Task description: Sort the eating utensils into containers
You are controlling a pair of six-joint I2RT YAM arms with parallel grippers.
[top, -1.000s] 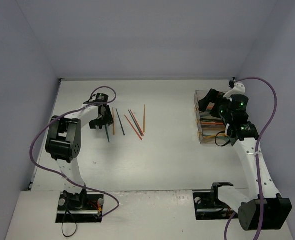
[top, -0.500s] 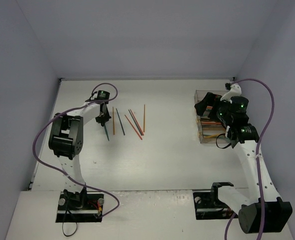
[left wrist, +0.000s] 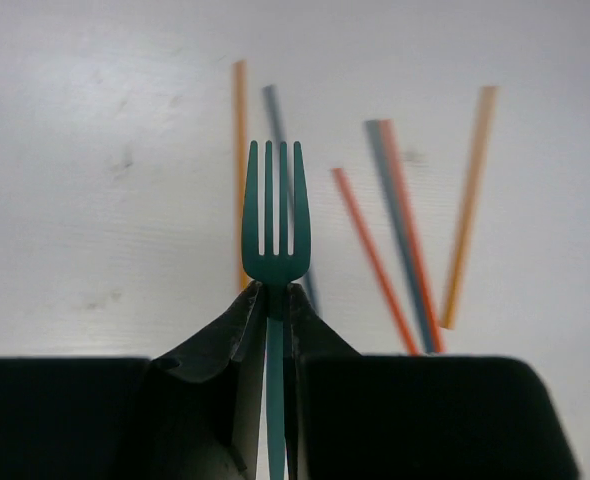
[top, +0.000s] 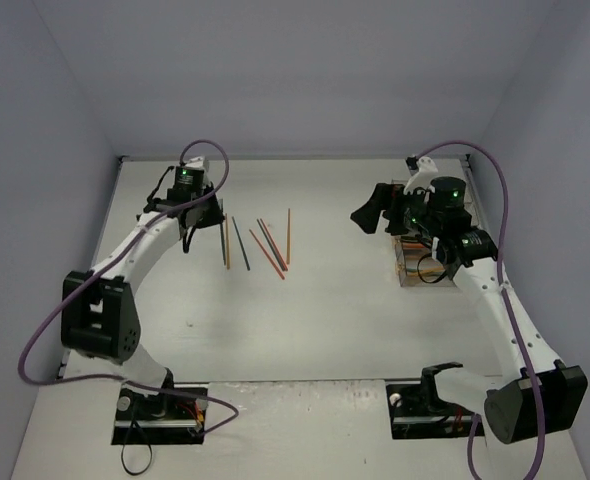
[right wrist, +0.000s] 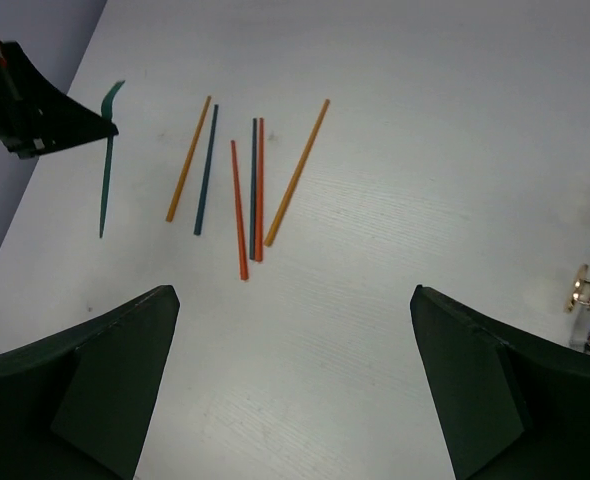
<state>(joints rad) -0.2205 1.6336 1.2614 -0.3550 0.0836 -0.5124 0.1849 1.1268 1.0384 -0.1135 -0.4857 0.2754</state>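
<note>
My left gripper [left wrist: 273, 300] is shut on a teal fork [left wrist: 275, 215], pinching the neck just below the tines, and holds it off the table. The right wrist view shows that same fork [right wrist: 106, 165] hanging from the left gripper [right wrist: 65, 122]. Several chopsticks lie side by side on the table: orange [left wrist: 240, 150], navy [left wrist: 274, 110], red, navy, red and orange [left wrist: 467, 210]. From above, the chopsticks [top: 265, 245] lie right of the left gripper [top: 201, 218]. My right gripper [top: 373, 212] is open and empty, left of the containers [top: 415, 262], which its arm partly hides.
Gold metal knobs show at the containers' edge on the right of the right wrist view. Bare white tabletop [right wrist: 375, 330] lies under the right gripper [right wrist: 293, 330]. Grey walls close in the table on three sides.
The left gripper closed on the teal fork and lifted it up and back. The right arm swung left, away from the containers and out over the table.
</note>
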